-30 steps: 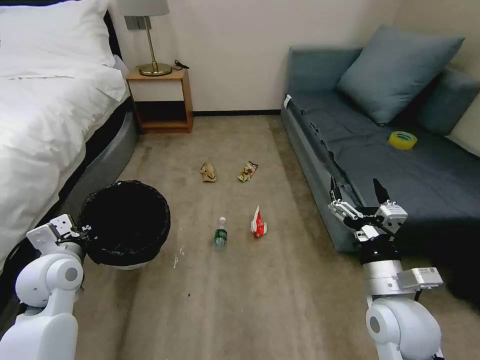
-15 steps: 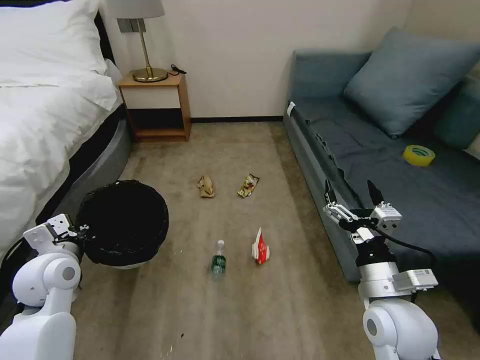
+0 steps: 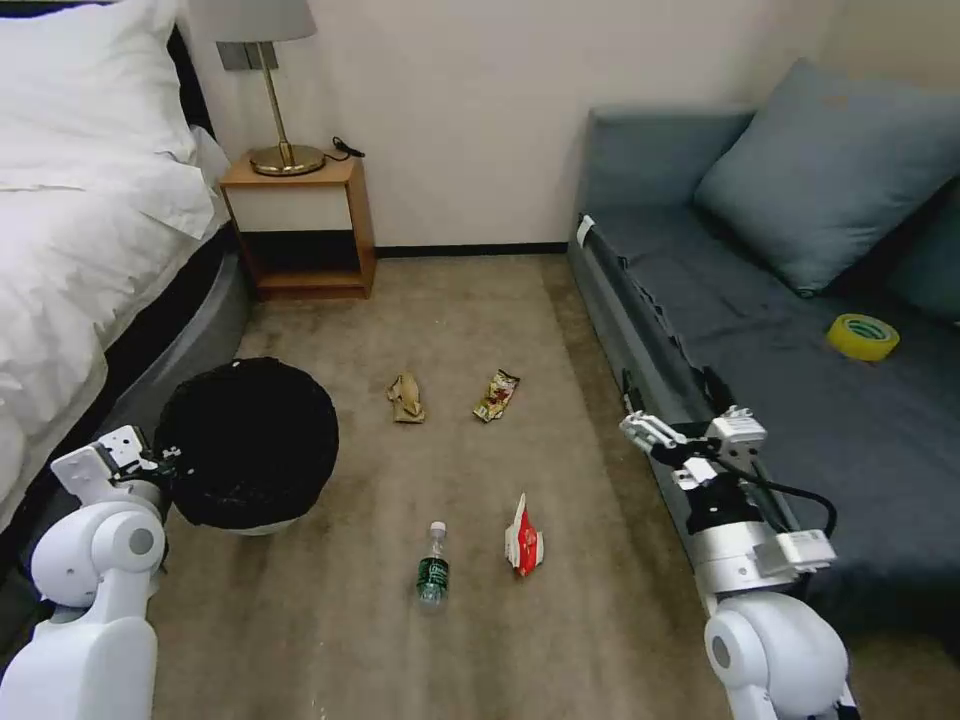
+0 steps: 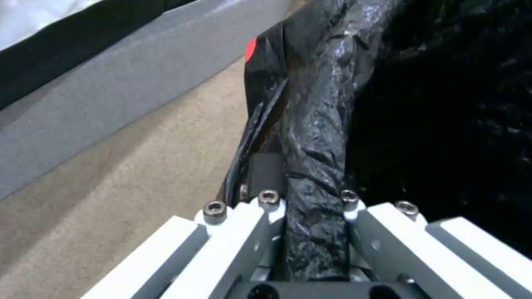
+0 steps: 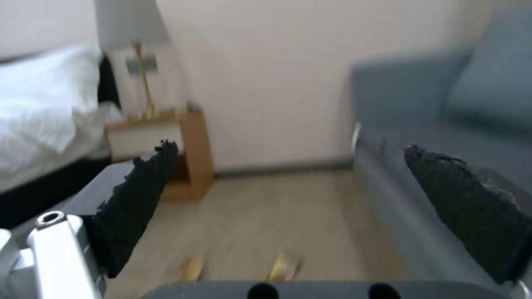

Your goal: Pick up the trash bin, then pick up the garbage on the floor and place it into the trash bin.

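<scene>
Beige carpet [image 3: 480, 330] runs between a white bed [image 3: 80, 250] at 9 o'clock and a grey-blue sofa [image 3: 800, 330] at 3 o'clock, with a wooden nightstand [image 3: 298, 225] and lamp [image 3: 270, 90] against the far wall at 11 o'clock.

At 8 o'clock the left claw [image 3: 160, 468] is clamped on the left rim of the bin [image 3: 250, 440]; the left wrist view shows its white fingers [image 4: 244, 232] pinching a fold of the black liner [image 4: 316, 158]. Whether the bin's base touches the carpet cannot be told.

Four scraps lie on the carpet. Brown paper [image 3: 406, 398] and a snack wrapper [image 3: 496, 395] lie side by side near the middle. Closer in, at 6 o'clock, lie a bottle [image 3: 433, 566], cap pointing away, and just beside it a red-white wrapper [image 3: 523, 538].

The right claw [image 3: 680, 410] hangs at 4 o'clock along the sofa's front edge, well apart from the scraps; in the right wrist view its dark pads [image 5: 139, 203] stand wide and hold nothing.

A yellow tape roll [image 3: 862, 336] lies on the sofa seat near a cushion [image 3: 830, 170].
</scene>
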